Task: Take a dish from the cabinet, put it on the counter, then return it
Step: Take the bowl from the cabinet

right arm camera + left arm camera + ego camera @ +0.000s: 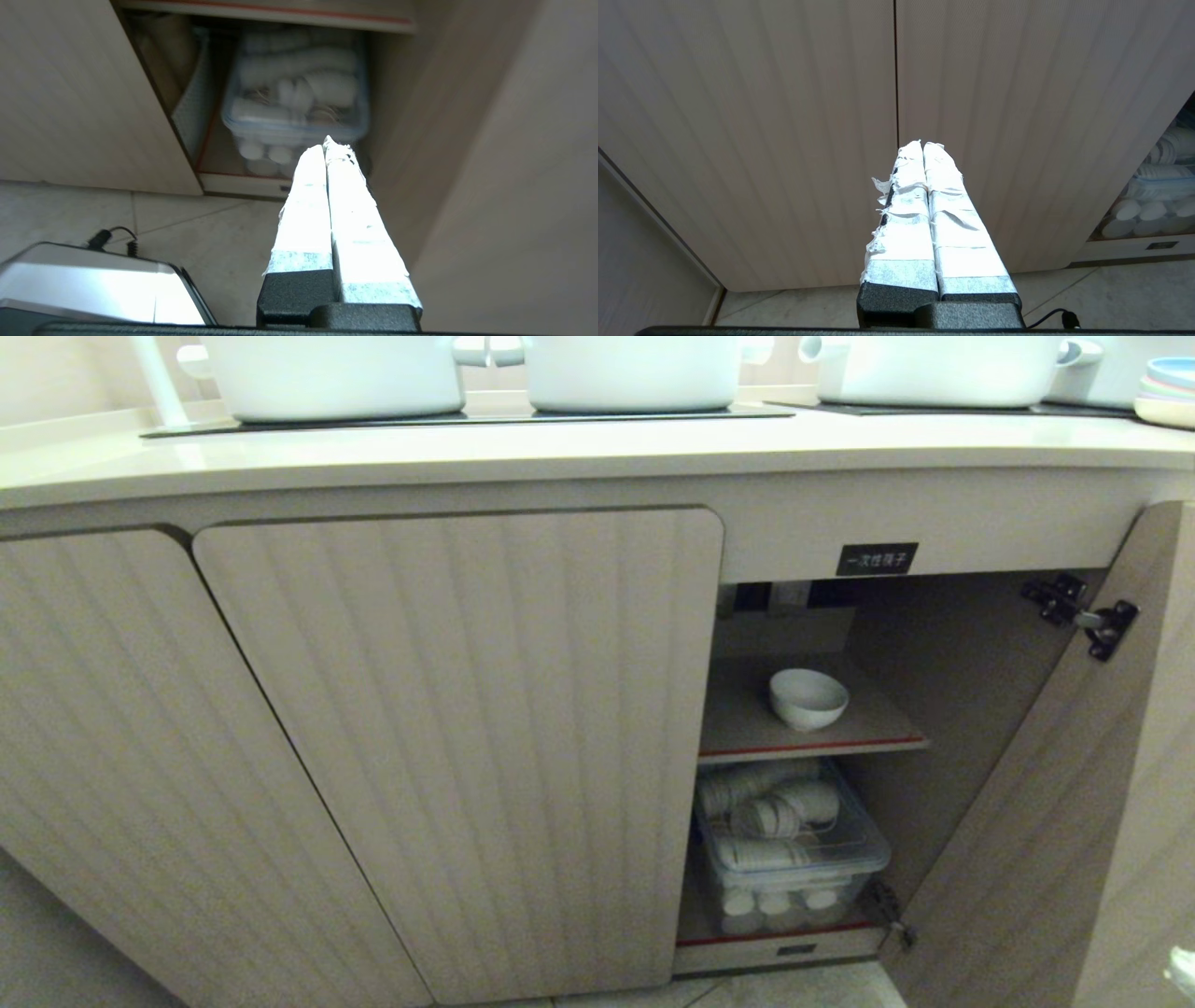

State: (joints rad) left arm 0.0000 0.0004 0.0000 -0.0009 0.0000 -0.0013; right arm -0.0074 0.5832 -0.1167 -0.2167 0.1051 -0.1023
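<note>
Only the head view is showing the glossy round dish [808, 698] sitting in the cabinet [943, 653]; wrist views are showing both grippers — left gripper [922, 144], right gripper [327, 142] — pressing taped jaws together, empty.

Dish [808, 698]: glossy white ceramic. Cabinet [1046, 821] and closed doors [467, 747]: matt, beige, wood-look panels with vertical fluting; hinges [1083, 614] of black metal. Counter [560, 453]: smooth cream surface with a soft sheen, inset with glossy black glass panels [467, 418]. Pots [635, 373]: smooth, white. Storage box [794, 859]: clear plastic. Fingers of both grippers [923, 143] [327, 141]: wrapped in white, wrinkled, frayed tape over textured black bases. Floor [224, 233]: smooth pale tile.
</note>
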